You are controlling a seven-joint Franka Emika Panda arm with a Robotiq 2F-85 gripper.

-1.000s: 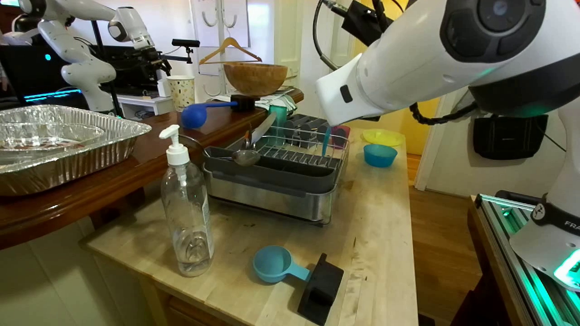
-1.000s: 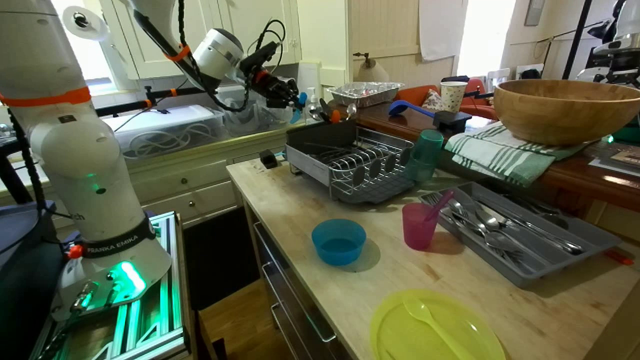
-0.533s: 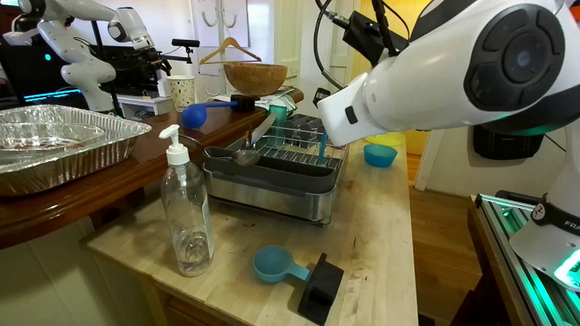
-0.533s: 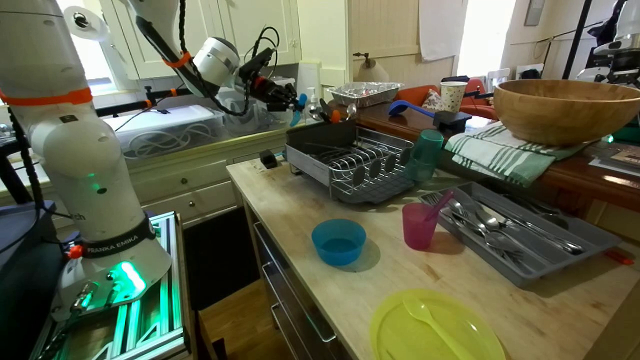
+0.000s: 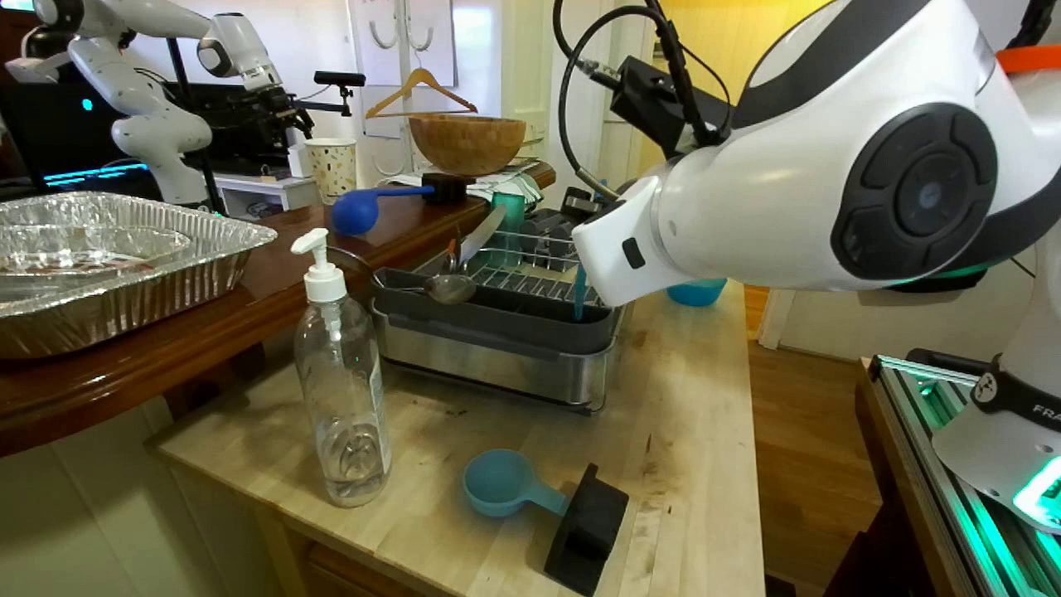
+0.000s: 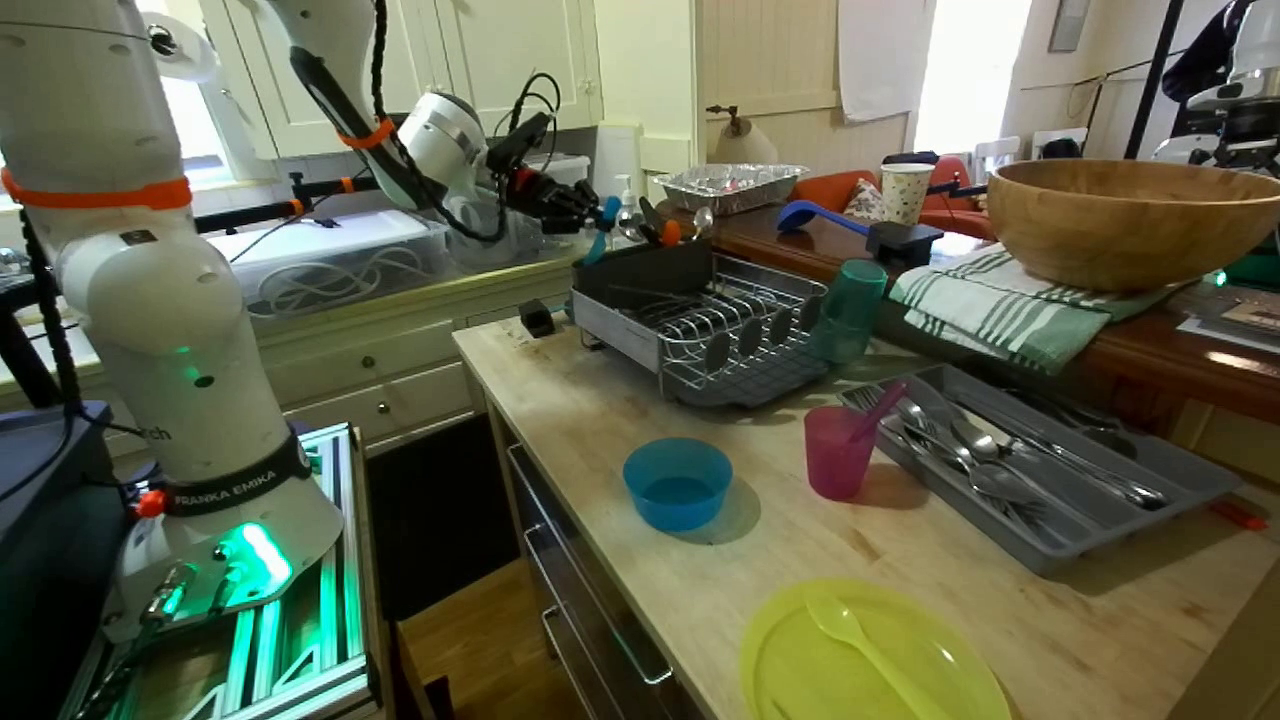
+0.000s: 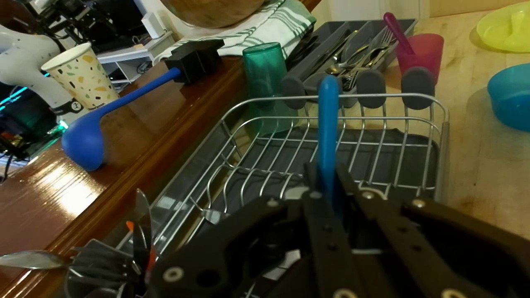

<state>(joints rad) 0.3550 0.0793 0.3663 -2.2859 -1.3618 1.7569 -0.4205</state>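
My gripper is shut on a thin blue utensil, whose handle stands up between the fingertips in the wrist view. In an exterior view the gripper holds the blue utensil upright by the grey utensil caddy of the dish rack. In an exterior view the utensil's lower end overlaps the caddy near its right end; I cannot tell whether it is inside. The fingers are mostly hidden behind the arm there. Spoons and other utensils stand at the caddy's left end.
The wire dish rack lies below the gripper. A pump bottle and a light-blue scoop with a black block stand in front. A green cup, blue bowl, pink cup, cutlery tray and yellow plate are nearby.
The arm has lowered, and the blue utensil has come down and toward the caddy. The gripper has stayed shut on it. The things on the table have not moved.
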